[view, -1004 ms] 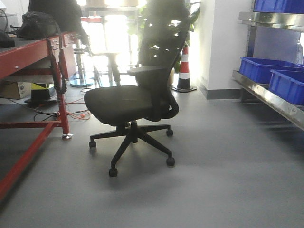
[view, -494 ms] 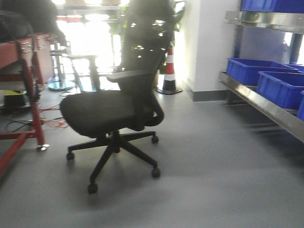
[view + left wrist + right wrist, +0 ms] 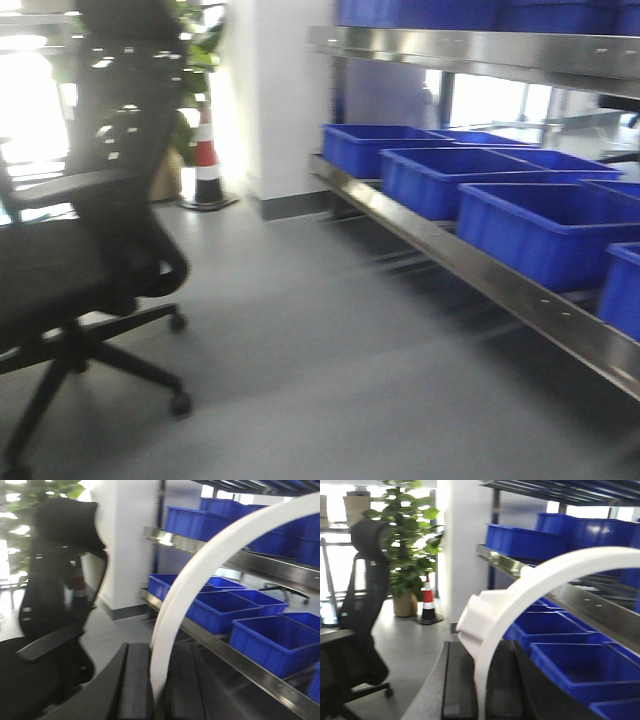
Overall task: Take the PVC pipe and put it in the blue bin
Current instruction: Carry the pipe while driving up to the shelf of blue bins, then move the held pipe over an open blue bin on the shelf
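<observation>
The left end effector (image 3: 160,652) grips the foot of the PVC pipe (image 3: 197,567) between its closed black fingers (image 3: 134,680), and the white arc rises up and to the right. The right end effector (image 3: 485,652) pinches a second PVC pipe (image 3: 570,567) the same way. Beyond them, blue bins (image 3: 545,230) sit in a row on a steel shelf (image 3: 480,275). A black office chair (image 3: 90,260) stands on the grey floor (image 3: 330,330) to the left. Farther back, a traffic cone (image 3: 207,160) stands beside a white pillar (image 3: 265,100).

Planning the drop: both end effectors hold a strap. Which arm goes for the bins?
Right, likely: the blue bins line the shelf on the robot's right, and the right end effector grips a PVC pipe.
</observation>
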Action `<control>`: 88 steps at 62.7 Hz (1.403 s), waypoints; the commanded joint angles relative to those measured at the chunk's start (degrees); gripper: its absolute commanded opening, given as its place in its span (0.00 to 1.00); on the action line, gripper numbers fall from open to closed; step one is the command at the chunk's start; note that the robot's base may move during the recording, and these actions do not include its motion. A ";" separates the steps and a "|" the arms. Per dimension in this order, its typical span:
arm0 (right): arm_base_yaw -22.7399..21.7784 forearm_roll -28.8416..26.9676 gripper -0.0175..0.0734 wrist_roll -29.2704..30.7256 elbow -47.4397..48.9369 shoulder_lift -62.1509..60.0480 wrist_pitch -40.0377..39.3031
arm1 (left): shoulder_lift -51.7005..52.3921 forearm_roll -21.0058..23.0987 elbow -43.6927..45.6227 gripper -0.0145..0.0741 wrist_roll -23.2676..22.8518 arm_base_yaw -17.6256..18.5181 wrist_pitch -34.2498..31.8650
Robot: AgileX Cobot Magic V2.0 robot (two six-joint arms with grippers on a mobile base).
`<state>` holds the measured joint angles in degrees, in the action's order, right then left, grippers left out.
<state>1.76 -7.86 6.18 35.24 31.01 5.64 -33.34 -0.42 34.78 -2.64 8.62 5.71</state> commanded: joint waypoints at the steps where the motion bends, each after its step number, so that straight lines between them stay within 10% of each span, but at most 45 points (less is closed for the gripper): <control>1: 0.07 0.50 0.01 0.23 -0.02 -0.28 -1.40 | 0.32 -0.01 0.23 0.04 -0.41 0.36 -1.53; 88: 0.07 0.50 0.01 0.23 -0.02 -0.28 -1.40 | 0.32 -0.01 0.23 0.04 -0.41 0.36 -1.53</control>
<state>1.76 -7.86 6.18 35.24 31.01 5.64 -33.34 -0.42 34.78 -2.64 8.62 5.71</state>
